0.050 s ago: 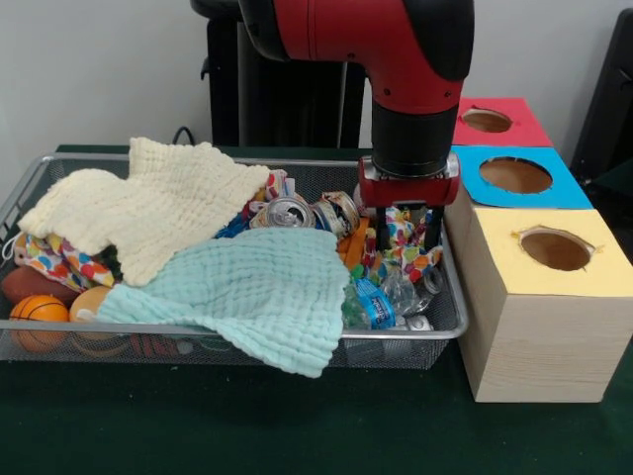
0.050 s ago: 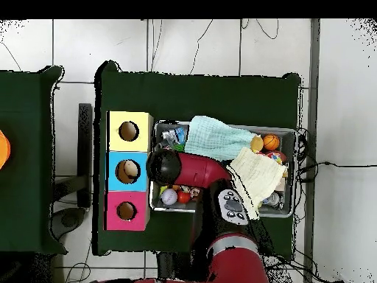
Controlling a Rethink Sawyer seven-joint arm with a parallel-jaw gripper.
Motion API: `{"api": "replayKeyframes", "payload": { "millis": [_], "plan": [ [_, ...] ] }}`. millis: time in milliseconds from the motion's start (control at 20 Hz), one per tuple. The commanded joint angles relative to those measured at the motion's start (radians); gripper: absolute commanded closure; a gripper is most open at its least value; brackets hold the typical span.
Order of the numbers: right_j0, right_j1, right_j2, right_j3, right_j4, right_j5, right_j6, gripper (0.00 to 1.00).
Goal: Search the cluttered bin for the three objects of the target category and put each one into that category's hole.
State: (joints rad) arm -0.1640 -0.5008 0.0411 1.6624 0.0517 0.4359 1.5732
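Here, crumpled clear plastic bottle (image 1: pixel 381 300), blue label

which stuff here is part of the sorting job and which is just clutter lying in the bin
Part of the job:
- claw, down in the bin's box-side end
- wire bin
- yellow-topped box, blue-topped box and red-topped box, one hole each
- cans and plastic bottle, possible targets; the category isn't shown

Just lying about:
- cream cloth
- mint cloth
- orange balls
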Motion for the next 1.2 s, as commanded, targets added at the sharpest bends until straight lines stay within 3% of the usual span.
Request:
{"api": "replayKeyframes", "payload": {
  "millis": [50,400,850,1200],
  "plan": [
    [-0.003,-0.034,0.029,-0.015,0.046,0.129,0.171,0.0],
    [-0.012,-0.067,0.031,-0.003,0.045,0.159,0.162,0.0],
    [-0.021,-0.016,0.036,0.016,0.029,0.069,0.155,0.0],
    [-0.04,-0.036,0.032,0.024,0.018,0.094,0.131,0.0]
  ]
}}
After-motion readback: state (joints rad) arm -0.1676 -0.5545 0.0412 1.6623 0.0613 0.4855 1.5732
